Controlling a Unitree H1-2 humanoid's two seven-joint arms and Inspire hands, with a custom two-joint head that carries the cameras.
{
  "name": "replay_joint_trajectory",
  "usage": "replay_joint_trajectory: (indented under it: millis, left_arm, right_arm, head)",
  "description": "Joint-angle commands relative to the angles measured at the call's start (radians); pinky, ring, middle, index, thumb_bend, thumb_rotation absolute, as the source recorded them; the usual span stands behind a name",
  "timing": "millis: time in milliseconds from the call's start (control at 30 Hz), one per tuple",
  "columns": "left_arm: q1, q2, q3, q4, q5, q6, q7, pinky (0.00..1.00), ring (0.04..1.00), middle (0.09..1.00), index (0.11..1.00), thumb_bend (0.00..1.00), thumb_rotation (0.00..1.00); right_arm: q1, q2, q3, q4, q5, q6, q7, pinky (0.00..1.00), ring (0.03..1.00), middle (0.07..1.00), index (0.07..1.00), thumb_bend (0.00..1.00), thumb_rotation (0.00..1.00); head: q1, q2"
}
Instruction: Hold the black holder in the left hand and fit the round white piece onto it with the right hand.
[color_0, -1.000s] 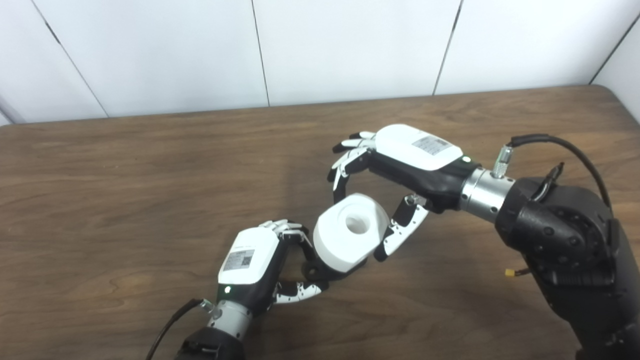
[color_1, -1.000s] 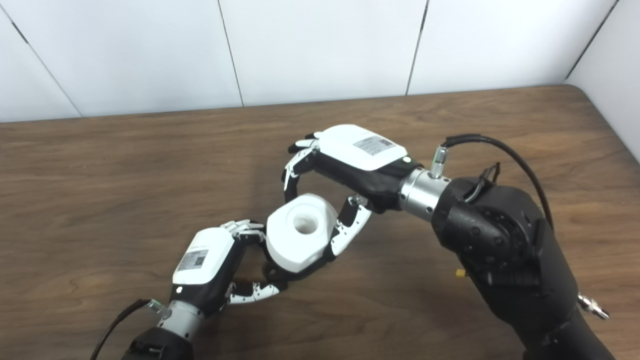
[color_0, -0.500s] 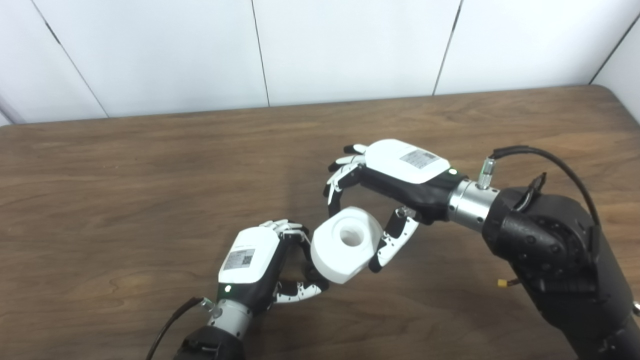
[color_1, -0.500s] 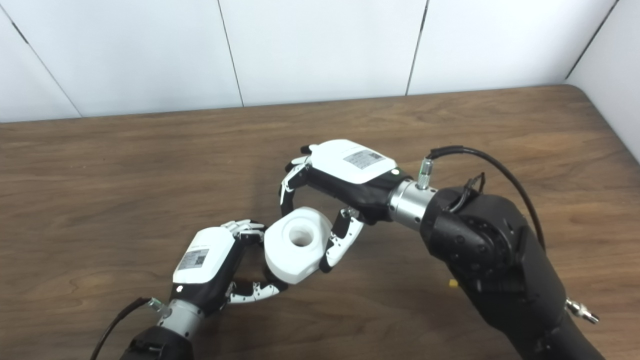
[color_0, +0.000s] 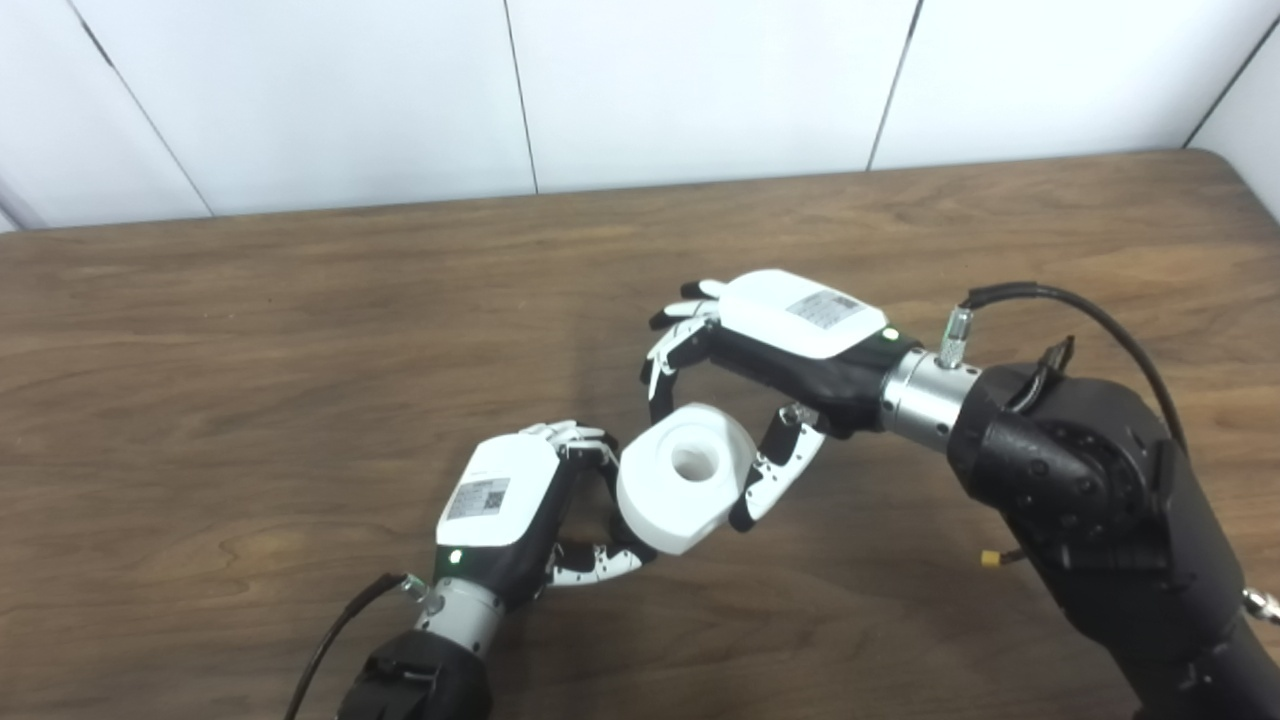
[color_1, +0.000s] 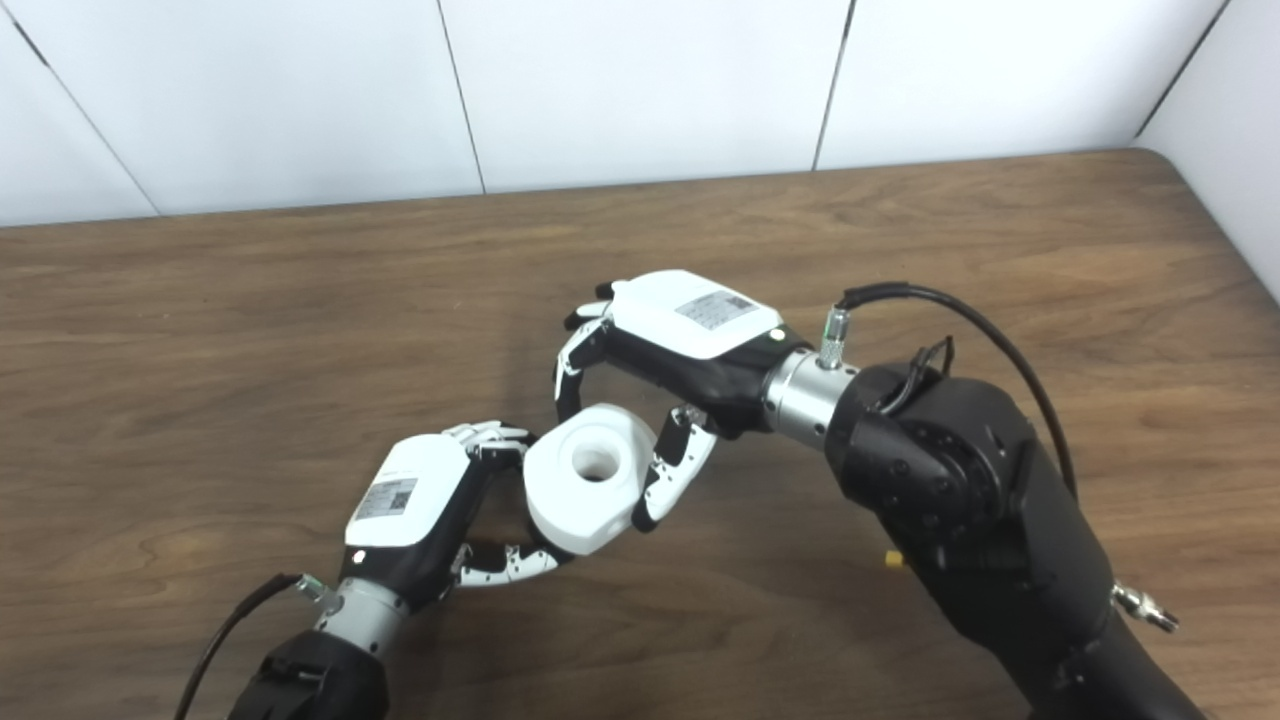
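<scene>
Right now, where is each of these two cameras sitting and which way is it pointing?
Left eye view: on the robot's head, left of its twin, angled down at the wooden table; shows the left hand, right hand and both forearms.
Right eye view: beside it, a little to the right, facing the same way; more of the right arm shows.
Shared: right hand closed around the round white piece; the black holder in the left hand is mostly hidden behind it.

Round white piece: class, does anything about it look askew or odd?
The round white piece sits tilted, its hole facing up toward the camera, between the left hand and right hand. The black holder is almost entirely hidden behind it. Nothing looks damaged.
</scene>
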Motion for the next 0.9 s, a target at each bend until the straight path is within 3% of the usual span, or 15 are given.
replay_joint_trajectory:
  millis: [0, 467, 867]
  left_arm:
    - [0.034, 0.014, -0.009, 0.020, -0.010, 0.024, -0.072, 0.84, 0.847, 0.776, 0.487, 0.52, 0.05]
    - [0.033, 0.012, -0.005, 0.005, -0.006, 0.029, -0.090, 0.84, 0.844, 0.777, 0.487, 0.52, 0.05]
    - [0.033, 0.014, -0.002, 0.002, -0.006, 0.029, -0.096, 0.84, 0.845, 0.776, 0.487, 0.52, 0.05]
  right_arm:
    - [-0.029, -0.001, -0.012, -0.020, -0.011, -0.032, -0.032, 0.96, 0.908, 0.760, 0.483, 0.52, 0.13]
    - [-0.038, 0.000, -0.014, -0.015, -0.028, -0.060, -0.030, 0.83, 0.904, 0.755, 0.483, 0.52, 0.13]
    - [-0.040, 0.005, -0.022, 0.003, -0.034, -0.107, -0.041, 0.83, 0.888, 0.743, 0.483, 0.52, 0.13]
  head:
    - [-0.001, 0.001]
    - [-0.011, 0.020]
    - [-0.017, 0.023]
